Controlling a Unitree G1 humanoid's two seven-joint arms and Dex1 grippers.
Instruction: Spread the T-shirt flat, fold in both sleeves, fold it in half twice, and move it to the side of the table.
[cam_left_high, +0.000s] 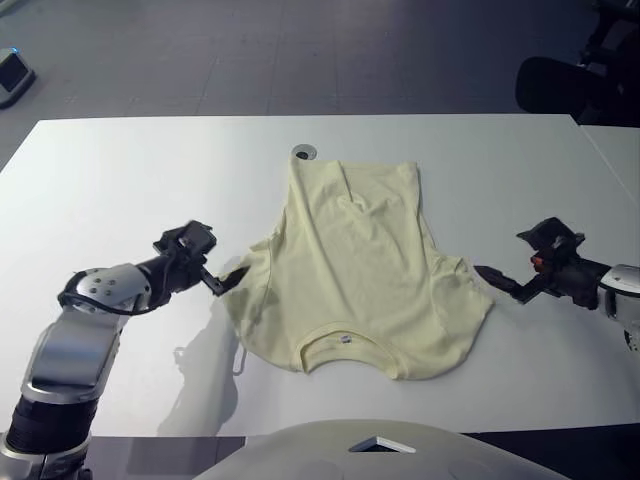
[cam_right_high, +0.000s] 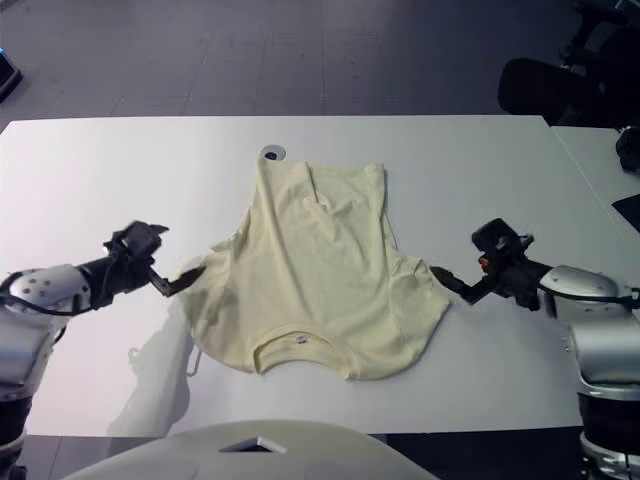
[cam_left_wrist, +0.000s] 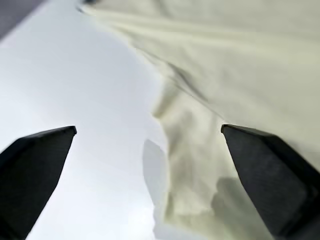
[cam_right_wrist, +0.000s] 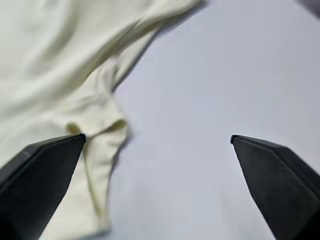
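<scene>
Item 1, bench (cam_left_high: 120, 180): white, flat, carrying the work.

Item 2, T-shirt (cam_left_high: 350, 280): pale yellow, lying face up about the middle of the bench. The collar (cam_left_high: 343, 345) with its small label is on the edge nearest me and the hem (cam_left_high: 355, 168) points away. The body is mostly flat, with long creases running from the hem towards the collar. Both sleeves are rumpled but laid out to the sides of the body. No fold has been made yet.

Item 3, my left hand (cam_left_high: 222, 285): low over the bench at the left sleeve (cam_left_high: 250, 290). Its fingers (cam_left_wrist: 35, 170) are spread wide. In the left wrist view the crumpled sleeve edge lies between them, and one finger overlaps the cloth while the other is over bare bench. Nothing is pinched. I cannot tell whether a fingertip touches the fabric.

Item 4, my right hand (cam_left_high: 490, 275): low at the right sleeve (cam_left_high: 462, 285), fingers (cam_right_wrist: 270, 180) likewise spread. In the right wrist view the sleeve's folded edge sits just beside one finger, and bare bench lies between the two. Nothing is gripped.

Item 5, small round disc (cam_left_high: 303, 152): set in the bench top, just beside the hem's left corner
</scene>
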